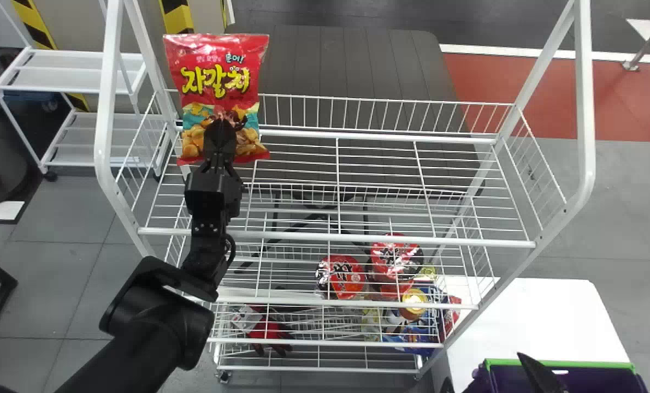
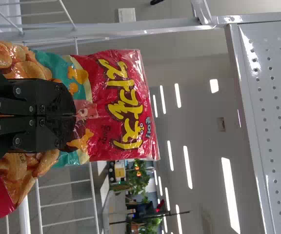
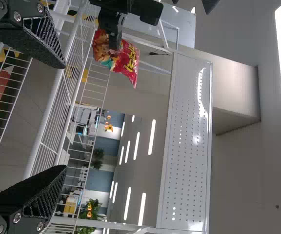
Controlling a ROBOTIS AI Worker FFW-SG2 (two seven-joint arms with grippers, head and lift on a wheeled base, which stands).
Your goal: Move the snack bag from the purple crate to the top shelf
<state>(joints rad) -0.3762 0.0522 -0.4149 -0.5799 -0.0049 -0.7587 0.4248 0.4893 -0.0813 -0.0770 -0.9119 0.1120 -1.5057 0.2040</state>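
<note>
"Head view, item one?"
"Snack bag (image 1: 218,71), one, red with yellow lettering, held upright at the left end of the top shelf (image 1: 336,236). Whether its bottom edge touches the wire, cannot be told."
"Holder?"
"Left gripper (image 1: 222,123), clamped on the lower part of the bag, its arm rising from the bottom edge."
"Remaining stock?"
"White wire rack (image 1: 106,109), one; red-lidded bowls (image 1: 342,277) on a lower level, towards the right. White table (image 1: 527,311), one, to the right of the rack. Purple crate (image 1: 560,362), one, green-rimmed, at the lower right; right gripper (image 1: 483,367) beside it at the bottom edge."
"Left wrist view, entries?"
"Left gripper (image 2: 75,115), fingers closed together with the bag's film pinched at their tips. Bag front printed with snack pieces and lettering. Perforated white panel (image 2: 277,112), one; ceiling lights (image 2: 230,195), several, beyond."
"Right wrist view, last sheet?"
"Right gripper (image 3: 65,117), two black fingers, textured pads (image 3: 38,192), standing wide apart. Farther off, the bag again, in the grip of the left gripper, close to the wire side of the rack. Same panel, long and pale, beyond the wirework."
</note>
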